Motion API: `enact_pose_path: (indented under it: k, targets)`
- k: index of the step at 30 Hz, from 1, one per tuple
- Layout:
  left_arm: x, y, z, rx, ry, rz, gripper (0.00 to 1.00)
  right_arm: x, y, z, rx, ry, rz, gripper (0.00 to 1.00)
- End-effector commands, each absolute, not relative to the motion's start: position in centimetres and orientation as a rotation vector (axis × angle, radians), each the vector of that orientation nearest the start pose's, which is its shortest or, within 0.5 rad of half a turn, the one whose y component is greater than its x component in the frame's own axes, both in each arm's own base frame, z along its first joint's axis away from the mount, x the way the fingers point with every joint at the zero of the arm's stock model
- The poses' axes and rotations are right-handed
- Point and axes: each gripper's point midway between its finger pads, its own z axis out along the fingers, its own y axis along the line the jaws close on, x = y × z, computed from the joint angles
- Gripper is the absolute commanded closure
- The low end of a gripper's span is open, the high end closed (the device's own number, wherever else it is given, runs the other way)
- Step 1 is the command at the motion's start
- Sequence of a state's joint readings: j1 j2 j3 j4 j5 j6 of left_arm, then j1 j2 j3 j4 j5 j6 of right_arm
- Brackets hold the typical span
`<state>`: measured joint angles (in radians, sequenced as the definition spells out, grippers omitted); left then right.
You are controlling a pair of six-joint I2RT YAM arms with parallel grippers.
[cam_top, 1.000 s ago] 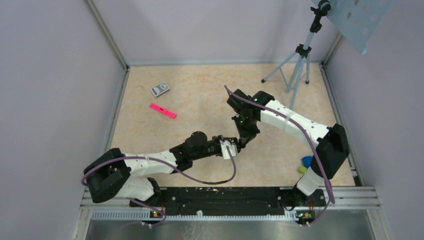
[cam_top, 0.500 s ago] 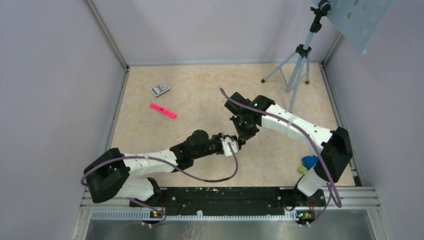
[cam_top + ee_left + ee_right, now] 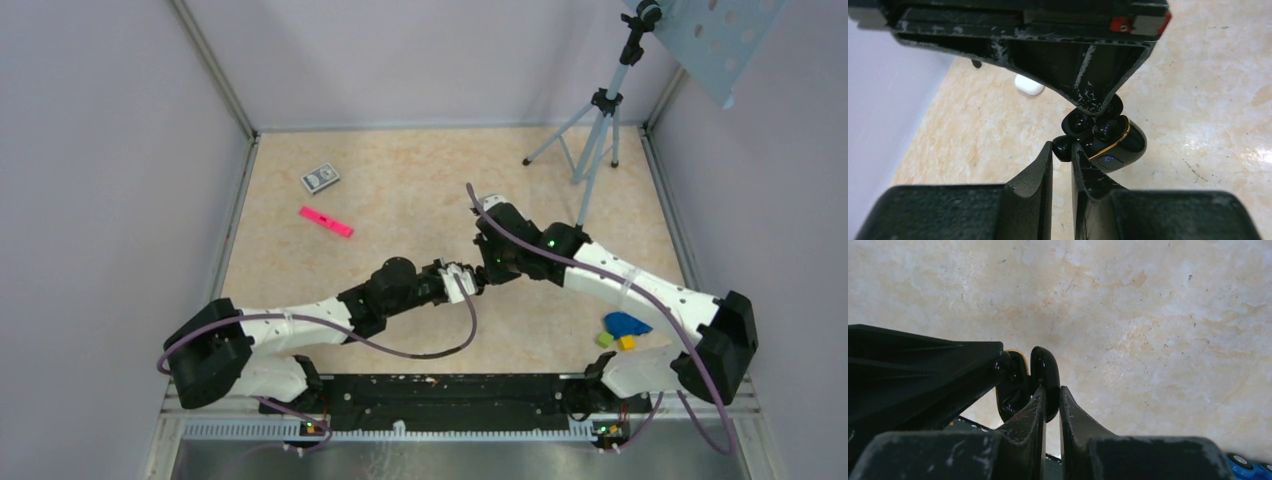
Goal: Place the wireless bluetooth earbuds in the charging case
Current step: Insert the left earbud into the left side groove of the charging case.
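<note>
**Left tool** (image 3: 1063, 152): clenched, with only a narrow slot between the fingertips. A small glossy black rounded part sits in the mouth of the slot, touching the charging case (image 3: 1120, 142). It cannot be told whether this part belongs to the case or is a separate piece.

**Right tool** (image 3: 1050, 392): clenched edge-on upon a thin, glossy black oval flap of the case. The lower end of the flap is hidden between the fingers. In the left wrist view this tool enters from above the case as a dark wedge and covers the case's upper side.

**Charging case**: located between the two tool tips. It is open, with a gold rim and a blue spot facing the left wrist camera.
- Two glossy dark rounded bodies (image 3: 1079, 122) lie just inside the gold rim. It cannot be made out whether they are the earbuds or bare wells.
- The case hangs clear of the tabletop.
- In the top view both tools cover the case, and it is too small to distinguish.

**Surroundings**:
- A white pill-shaped object (image 3: 1028, 85) lies beyond the case, partly hidden by the right tool.
- A pink bar (image 3: 326, 221) and a small printed box (image 3: 320, 178) lie well apart from the case, to its far left.
- A tripod (image 3: 595, 130) stands to the far right of the case.
- Blue, green and yellow blocks (image 3: 620, 325) lie to the near right of the case. The blue one is cut off at the corner of the right wrist view.
</note>
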<state>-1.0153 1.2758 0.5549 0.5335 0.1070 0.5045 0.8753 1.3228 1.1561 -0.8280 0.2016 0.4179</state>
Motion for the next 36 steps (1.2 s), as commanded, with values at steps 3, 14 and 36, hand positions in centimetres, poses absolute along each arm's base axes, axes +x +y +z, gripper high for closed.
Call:
enact_pose_path:
  k: [3,14,36]
  targets:
    - [22.1,-35.0,19.9,1.160,1.270,-0.511,1.00,23.2,23.7,18.6,-0.485,2.287,0.348,1.00]
    - [22.3,-35.2,19.9,1.198,1.384,-0.509,1.00,23.0,23.1,20.2,-0.466,2.156,0.386,1.00]
    - [23.1,-35.0,19.1,1.243,1.428,-0.437,1.00,23.2,22.6,21.3,-0.447,2.112,0.371,1.00]
